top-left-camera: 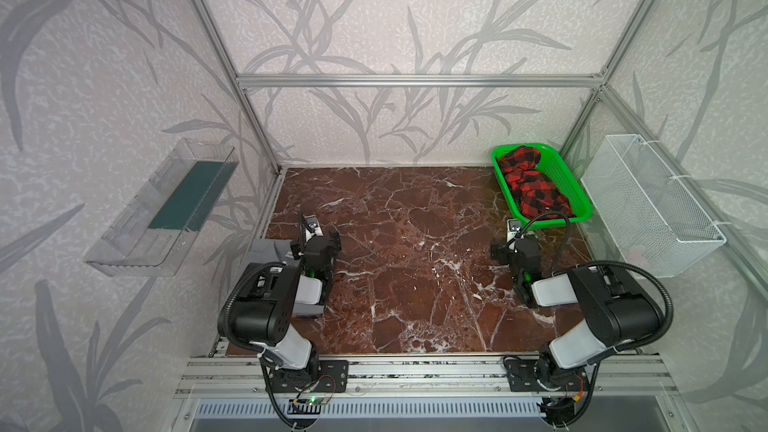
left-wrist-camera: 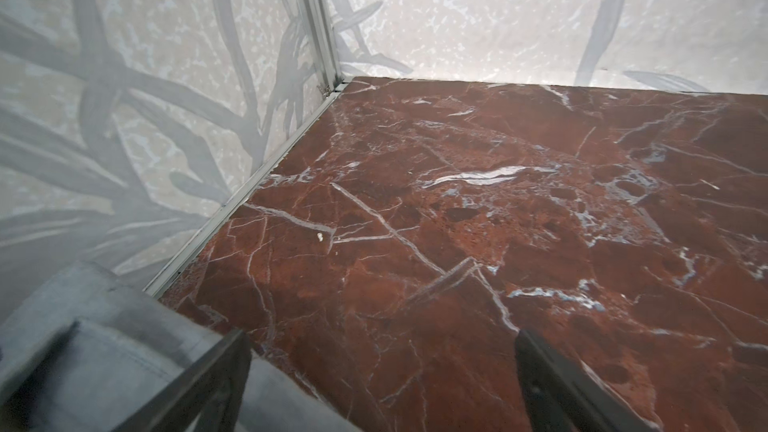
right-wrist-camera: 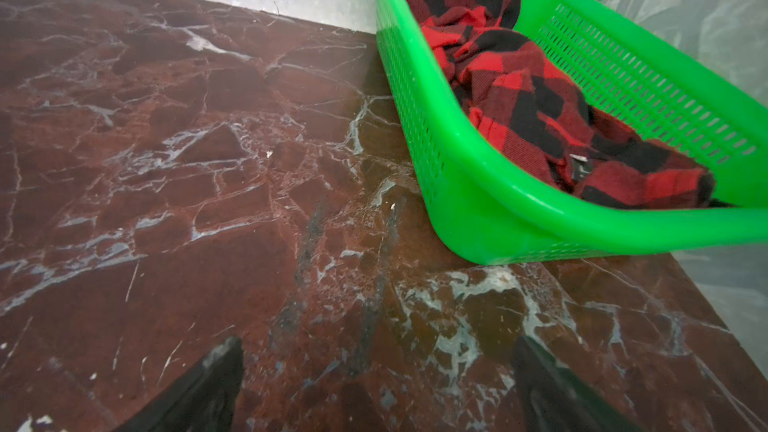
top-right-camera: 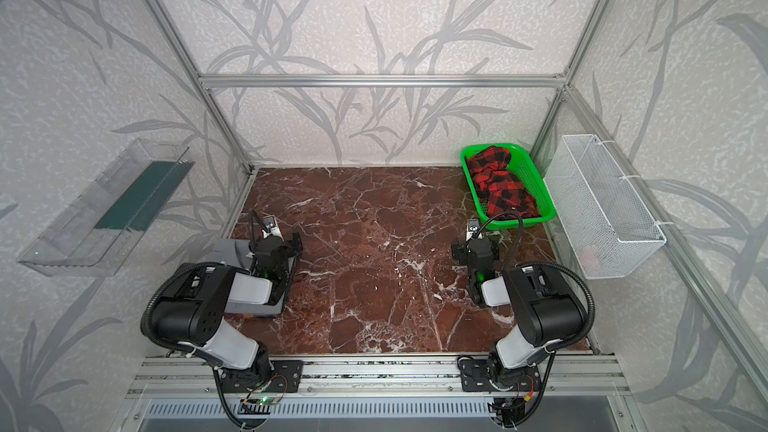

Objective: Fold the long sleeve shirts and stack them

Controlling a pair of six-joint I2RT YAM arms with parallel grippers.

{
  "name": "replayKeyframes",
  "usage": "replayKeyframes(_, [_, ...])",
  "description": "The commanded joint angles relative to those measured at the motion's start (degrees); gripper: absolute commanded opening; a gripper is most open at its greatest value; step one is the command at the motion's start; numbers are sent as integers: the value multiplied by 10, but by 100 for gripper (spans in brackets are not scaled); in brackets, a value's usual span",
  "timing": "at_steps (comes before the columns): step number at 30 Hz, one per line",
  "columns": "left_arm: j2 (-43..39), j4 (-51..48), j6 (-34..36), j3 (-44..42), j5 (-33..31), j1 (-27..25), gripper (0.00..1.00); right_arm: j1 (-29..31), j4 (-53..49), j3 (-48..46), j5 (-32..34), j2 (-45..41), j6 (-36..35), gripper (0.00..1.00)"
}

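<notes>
**Both top views:** grey shirt [top-left-camera: 270, 249] lies folded near left, seemingly the stack's base. The checked shirt [top-right-camera: 498, 184] is crumpled in the green basket [top-left-camera: 561, 172], far right.

**Left wrist:** left gripper [left-wrist-camera: 380, 342] has jaws spread, empty, over the grey shirt's edge.

**Right wrist:** right gripper [right-wrist-camera: 378, 347] has jaws spread, empty, facing the basket, likely for pickup.

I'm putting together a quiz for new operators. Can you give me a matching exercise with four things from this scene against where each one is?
Things:
1. grey shirt
2. checked shirt
3. green basket
4. white wire basket

Places:
A. hung on the right wall
B. far right corner of the table
C. inside the green basket
D. table's left edge, under the left arm

Pairs: 1-D, 2-C, 3-B, 4-A
</notes>
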Motion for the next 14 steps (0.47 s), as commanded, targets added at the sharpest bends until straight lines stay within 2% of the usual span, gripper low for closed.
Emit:
replayKeyframes(1, [3, 53, 22, -6, -18, 0, 99, -4, 57, 15, -11, -1, -6, 99])
replayKeyframes(14, [1, 43, 20, -3, -12, 4, 99, -8, 67, 11, -20, 1, -9, 99])
